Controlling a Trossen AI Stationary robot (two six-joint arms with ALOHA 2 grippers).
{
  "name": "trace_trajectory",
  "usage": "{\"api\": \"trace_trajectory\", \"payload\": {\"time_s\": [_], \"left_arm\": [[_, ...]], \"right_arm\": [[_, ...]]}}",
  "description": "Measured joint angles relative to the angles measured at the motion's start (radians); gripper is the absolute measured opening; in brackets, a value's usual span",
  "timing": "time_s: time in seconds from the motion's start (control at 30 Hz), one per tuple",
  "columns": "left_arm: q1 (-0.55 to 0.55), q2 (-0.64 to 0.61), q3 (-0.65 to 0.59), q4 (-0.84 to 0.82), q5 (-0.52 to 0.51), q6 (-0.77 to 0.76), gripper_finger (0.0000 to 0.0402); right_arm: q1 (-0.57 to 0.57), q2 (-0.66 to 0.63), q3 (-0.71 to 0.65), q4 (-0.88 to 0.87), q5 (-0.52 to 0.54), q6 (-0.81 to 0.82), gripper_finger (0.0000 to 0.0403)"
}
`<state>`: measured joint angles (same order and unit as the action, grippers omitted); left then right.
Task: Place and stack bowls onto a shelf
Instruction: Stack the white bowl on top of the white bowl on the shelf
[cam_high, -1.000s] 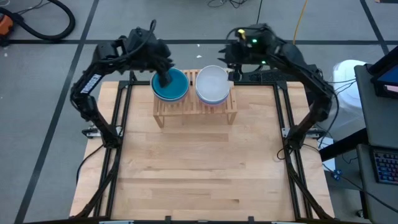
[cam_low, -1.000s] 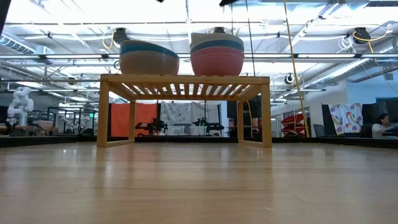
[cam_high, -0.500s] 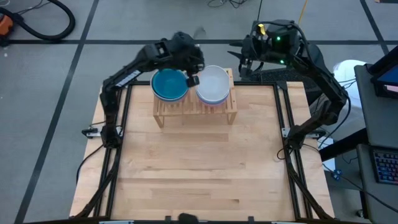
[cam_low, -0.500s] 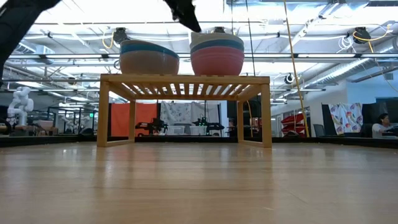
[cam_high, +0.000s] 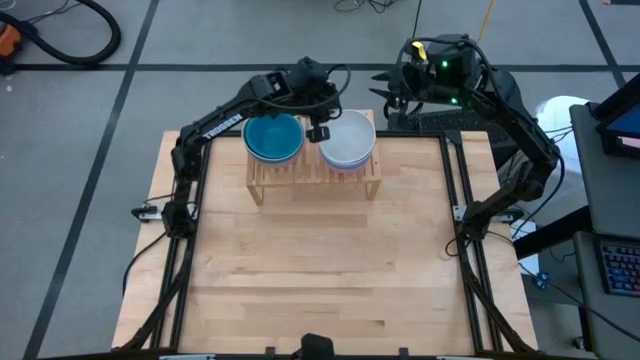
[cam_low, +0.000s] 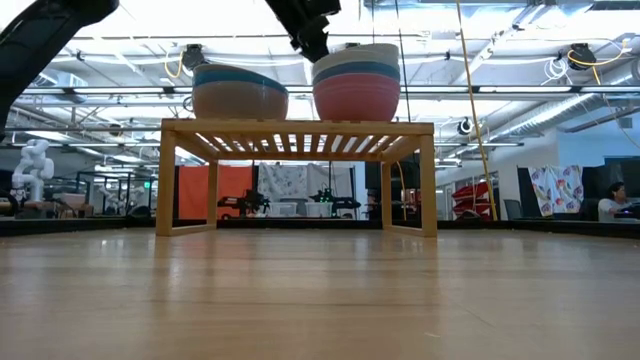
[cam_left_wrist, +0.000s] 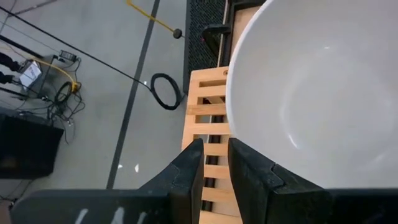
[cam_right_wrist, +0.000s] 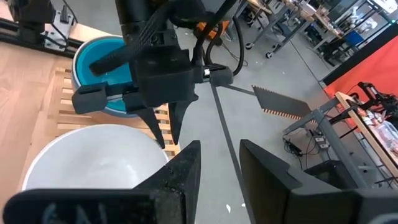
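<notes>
Wood tabletop (cam_high: 330, 270) carries my slatted shelf (cam_high: 314, 176) with 2 bowl stacks, teal-topped (cam_high: 273, 137) and white-topped (cam_high: 347, 139); I see the left gripper (cam_high: 318, 128) reaching between them, fingers nearly together on nothing, while the right gripper (cam_high: 390, 92) hangs behind the shelf, fingers slightly apart, empty.

Light wood surface (cam_high: 320, 270) with black rails along both sides. Grey floor (cam_high: 80, 110) with dark tape lines. Black hose (cam_high: 60, 40) at far left, orange item (cam_high: 8, 38) beside it. Yellow cable (cam_high: 487, 20) on the floor behind. Keyboard (cam_high: 620, 265) at right edge. Low view: red panel (cam_low: 215, 192), white humanoid figure (cam_low: 32, 165) far left, person (cam_low: 612, 202) seated far right.
</notes>
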<state>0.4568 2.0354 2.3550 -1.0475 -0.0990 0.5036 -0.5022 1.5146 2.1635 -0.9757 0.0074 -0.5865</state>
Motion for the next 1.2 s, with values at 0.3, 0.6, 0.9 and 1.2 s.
{"api": "trace_trajectory", "payload": {"time_s": [0.3,0.6,0.9,1.2], "left_arm": [[-0.042,-0.074,0.003,0.257,0.029,0.038,0.0081],[-0.068,-0.025,0.001,0.433,0.048,0.009,0.0081],[-0.066,-0.017,0.0,0.453,0.049,-0.032,0.0081],[-0.06,-0.052,0.001,0.435,0.046,-0.051,0.0081]], "right_arm": [[0.0,0.0,0.0,-0.006,0.114,-0.025,0.0106],[-0.008,0.0,0.0,-0.096,0.202,-0.003,0.0106],[-0.009,0.0,-0.077,-0.237,0.03,0.06,0.0104],[-0.008,0.001,-0.31,-0.169,0.014,0.027,0.0104]]}}
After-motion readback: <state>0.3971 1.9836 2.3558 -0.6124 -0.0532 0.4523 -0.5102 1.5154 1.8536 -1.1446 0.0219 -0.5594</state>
